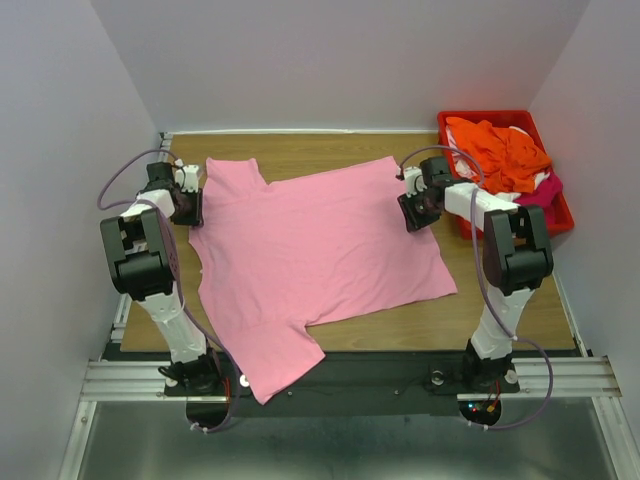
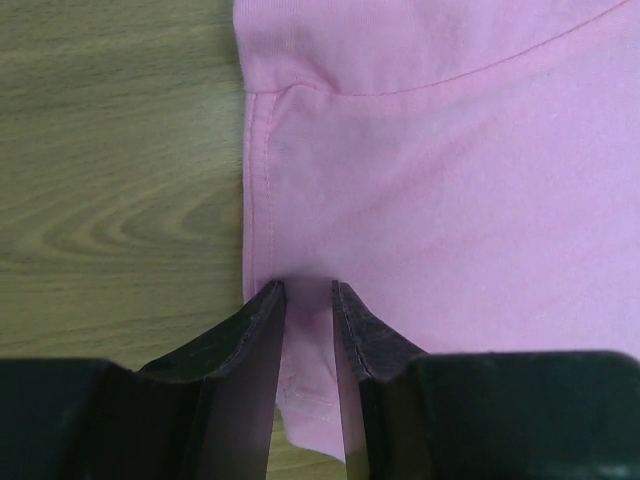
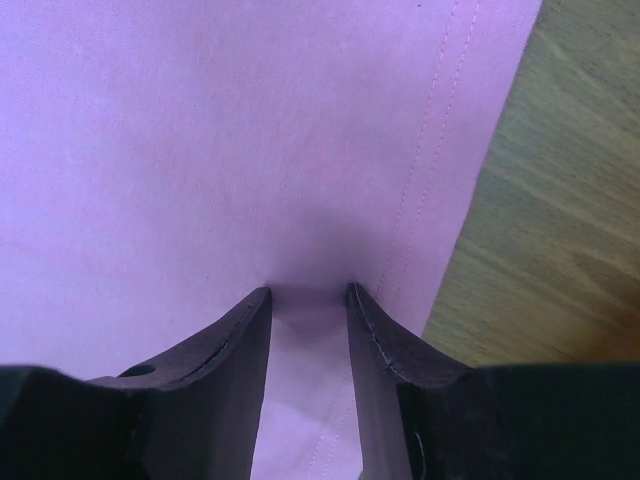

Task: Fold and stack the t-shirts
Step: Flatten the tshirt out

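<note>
Nearest the arm bases: one sleeve of the light pink t-shirt (image 1: 320, 250) overhanging the worktop (image 1: 441, 275) edge, its end in full view against the dark frame. Spread flat from there, spanning from one hand to the other.

At the left hand (image 2: 310, 290): narrow gap, tips down on the shirt's side edge, curved seam just ahead. Clamped or merely pressed: cannot tell.

At the right hand (image 3: 308, 290): narrow likewise, tips just inside the stitched hem; grip not determinable.

Outboard of and beyond the right hand: red bin (image 1: 490, 116) with crumpled orange t-shirt (image 1: 500, 150), magenta t-shirt (image 1: 545, 190) and white cloth (image 1: 541, 178), the last two mostly buried.
</note>
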`<state>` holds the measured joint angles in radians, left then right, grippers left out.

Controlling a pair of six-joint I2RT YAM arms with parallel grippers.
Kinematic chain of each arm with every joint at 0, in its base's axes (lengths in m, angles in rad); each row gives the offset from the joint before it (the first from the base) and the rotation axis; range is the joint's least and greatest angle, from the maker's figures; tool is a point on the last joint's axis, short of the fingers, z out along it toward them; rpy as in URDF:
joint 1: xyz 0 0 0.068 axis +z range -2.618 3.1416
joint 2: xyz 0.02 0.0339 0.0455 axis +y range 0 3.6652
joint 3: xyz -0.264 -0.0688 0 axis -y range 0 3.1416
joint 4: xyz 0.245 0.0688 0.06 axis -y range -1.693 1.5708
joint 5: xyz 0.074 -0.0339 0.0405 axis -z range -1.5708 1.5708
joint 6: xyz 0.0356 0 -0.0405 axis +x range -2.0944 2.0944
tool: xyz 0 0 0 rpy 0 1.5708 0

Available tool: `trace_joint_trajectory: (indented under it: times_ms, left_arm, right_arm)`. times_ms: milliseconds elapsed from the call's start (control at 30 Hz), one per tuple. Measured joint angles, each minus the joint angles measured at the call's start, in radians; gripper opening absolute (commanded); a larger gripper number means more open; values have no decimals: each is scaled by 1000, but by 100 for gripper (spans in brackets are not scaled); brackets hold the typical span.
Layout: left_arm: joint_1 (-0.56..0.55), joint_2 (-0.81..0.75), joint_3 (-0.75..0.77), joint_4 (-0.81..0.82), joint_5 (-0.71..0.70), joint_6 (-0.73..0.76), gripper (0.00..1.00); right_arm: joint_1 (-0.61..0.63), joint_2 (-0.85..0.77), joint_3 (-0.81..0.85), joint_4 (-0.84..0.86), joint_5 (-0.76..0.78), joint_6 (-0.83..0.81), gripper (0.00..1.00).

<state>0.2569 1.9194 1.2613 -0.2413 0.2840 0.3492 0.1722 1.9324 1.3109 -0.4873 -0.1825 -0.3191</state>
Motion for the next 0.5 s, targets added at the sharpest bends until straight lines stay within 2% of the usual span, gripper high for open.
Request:
trace_joint_trajectory:
  times_ms: [167,500]
  left_arm:
    - [-2,2,5,-10,-5,18,38]
    - [-2,-59,-48,-51,-12,78,40]
  right_arm:
    - [0,-16,-29,7,2,-7,42]
    - [6,-162,-206,-26,1,-25,45]
